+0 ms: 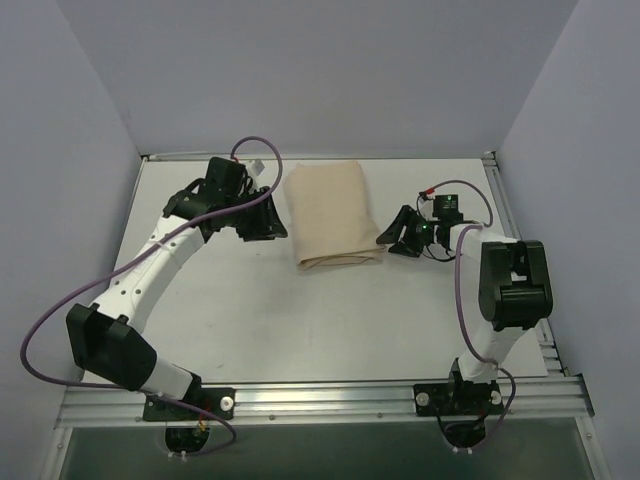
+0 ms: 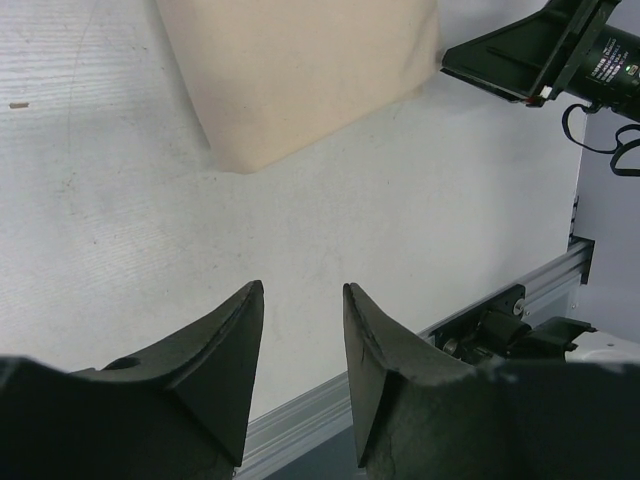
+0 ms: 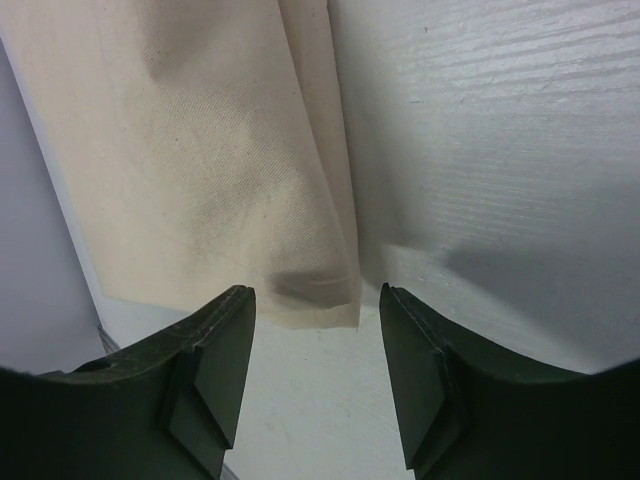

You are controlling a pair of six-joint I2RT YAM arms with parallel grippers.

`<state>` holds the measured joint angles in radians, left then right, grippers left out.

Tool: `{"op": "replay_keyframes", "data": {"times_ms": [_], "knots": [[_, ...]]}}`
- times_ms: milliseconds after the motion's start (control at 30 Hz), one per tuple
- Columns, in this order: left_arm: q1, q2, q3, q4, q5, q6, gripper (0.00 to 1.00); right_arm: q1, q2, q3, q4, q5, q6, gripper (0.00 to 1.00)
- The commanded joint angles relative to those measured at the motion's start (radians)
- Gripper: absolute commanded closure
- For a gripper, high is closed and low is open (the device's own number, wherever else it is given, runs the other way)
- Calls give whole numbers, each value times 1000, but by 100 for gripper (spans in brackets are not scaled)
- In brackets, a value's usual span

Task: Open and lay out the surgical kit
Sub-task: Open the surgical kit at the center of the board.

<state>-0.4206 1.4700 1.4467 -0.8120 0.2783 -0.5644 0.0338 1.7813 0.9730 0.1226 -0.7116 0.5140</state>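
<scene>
The surgical kit is a folded beige cloth wrap (image 1: 330,214) lying shut at the back middle of the white table. It also shows in the left wrist view (image 2: 300,70) and the right wrist view (image 3: 190,150). The steel tray and the forceps are out of view. My left gripper (image 1: 263,226) (image 2: 300,292) is open and empty, just left of the wrap and above bare table. My right gripper (image 1: 392,243) (image 3: 315,295) is open and empty, its jaws on either side of the wrap's near right corner, a little short of it. The right gripper also shows in the left wrist view (image 2: 520,55).
An aluminium rail (image 1: 320,396) runs along the table's near edge and shows in the left wrist view (image 2: 500,295). Grey walls close in the left, back and right sides. Purple cables loop off both arms.
</scene>
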Motion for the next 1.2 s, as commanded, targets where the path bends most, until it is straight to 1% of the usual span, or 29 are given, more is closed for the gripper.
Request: {"op": "replay_keyframes", "data": {"times_ms": [0,33,100,133,200,233,267,333,367,467,600,667,767,867,900,967,1067,1167], "knots": [[-12,19,70,10,27,27,54,2,16,-13,63,-43,27,48],[-15,24,76,7,28,29,54,3,21,-11,64,-43,27,48],[-26,39,96,5,25,41,53,2,36,-5,65,-48,27,56],[-29,44,104,4,27,44,50,3,43,4,66,-57,29,58],[-44,62,121,-3,21,57,47,2,47,7,78,-71,41,66],[-47,67,133,-1,15,60,43,3,47,10,78,-77,43,71],[-52,79,139,-3,12,63,42,3,41,10,78,-81,49,80],[-72,93,161,-1,-2,83,37,3,24,7,80,-88,57,89],[-81,105,168,-3,-10,92,36,3,18,9,77,-92,63,100],[-128,115,179,28,-37,147,35,3,-34,24,49,-77,70,100],[-193,116,155,146,-80,225,32,18,-103,72,23,-88,126,100],[-214,131,146,184,-79,233,32,28,-131,96,-10,-81,155,100],[-247,153,123,270,-85,262,29,46,-163,122,-17,-80,208,100],[-320,186,110,346,-145,326,27,61,-172,133,-18,-94,251,100],[-361,199,107,376,-177,360,26,67,-175,133,-18,-92,261,100],[-397,236,103,410,-235,389,26,78,-189,127,-9,-85,297,100],[-431,294,107,451,-303,408,26,87,-215,110,9,-77,355,100],[-441,338,119,465,-326,394,25,97,-232,105,11,-65,382,100]]}}
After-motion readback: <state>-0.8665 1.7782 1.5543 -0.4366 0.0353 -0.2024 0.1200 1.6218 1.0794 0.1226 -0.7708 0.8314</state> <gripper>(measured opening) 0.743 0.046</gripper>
